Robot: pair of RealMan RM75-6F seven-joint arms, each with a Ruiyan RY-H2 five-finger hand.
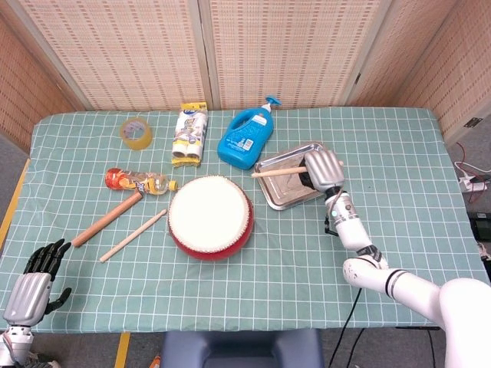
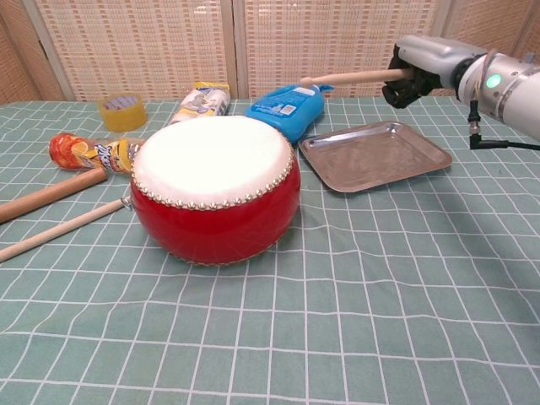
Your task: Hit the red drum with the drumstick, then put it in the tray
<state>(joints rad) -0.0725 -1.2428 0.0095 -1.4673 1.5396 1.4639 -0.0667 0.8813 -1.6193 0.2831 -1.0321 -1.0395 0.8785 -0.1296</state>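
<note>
**Head view: drumstick carried over the tray, drum left behind**

Head view shows the right hand (image 1: 323,166) above the tray (image 1: 270,195), which lies toward the far right part of the tabletop (image 1: 399,153), just right of the red drum (image 1: 210,217). The hand grips the drumstick (image 1: 278,172) by its butt end, so the shaft runs out level to the left with its tip over the tray's left edge. That hold suits the second half of the task: judging by the stick's position clear of the drumhead, the strike looks done and the stick is being lined up for setting down along the tray.

In the chest view the stick (image 2: 346,78) hangs well above the tray's rim (image 2: 333,184), not touching it, so a lowering move is still needed before release.

The fingers (image 2: 403,89) of the right hand are curled tight around the stick's end. How each finger sits on the wood is hard to make out from either camera, though the grasp looks firm rather than a light pinch.

The left hand (image 1: 34,282) rests low off the near left corner of the tabletop, holding nothing, its fingers loosely apart.

A second plain stick (image 1: 132,236) and a thicker wooden rod (image 1: 106,220) lie left of the drum, and a blue bottle (image 1: 246,139) lies just beyond the tray's far left corner.
</note>
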